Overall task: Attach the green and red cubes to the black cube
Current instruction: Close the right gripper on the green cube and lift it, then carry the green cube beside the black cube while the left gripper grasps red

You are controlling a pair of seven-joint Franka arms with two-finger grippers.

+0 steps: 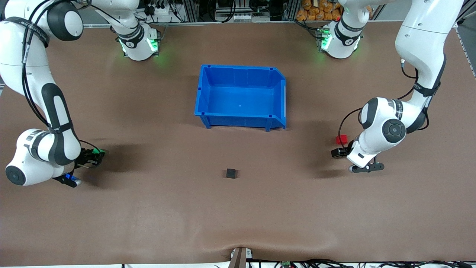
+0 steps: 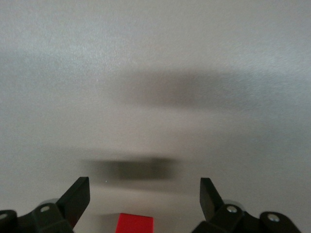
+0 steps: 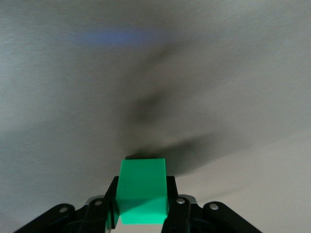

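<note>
Three tiny cubes mattered in this scene. One, the black cube (image 1: 231,173), sat alone on the brown tabletop (image 1: 238,216), nearer the front camera than the blue bin (image 1: 241,96) and well apart from both arms. Toward the right arm's end of the tabletop, the green cube (image 3: 143,190) was clamped between the closed fingers of the right claw (image 1: 97,156), low over the surface. Toward the left arm's end, the red cube (image 1: 341,139) rested on the tabletop, below the spread fingers of the left claw (image 2: 145,199), which had not closed on it.

Judging from this, the red cube lay off-centre below the left fingers (image 2: 77,196), so a closing pinch could nudge or twist it rather than seat it squarely. The green cube could arrive tilted at the black one, and a push on that loose black cube might slide it away instead of joining them.
</note>
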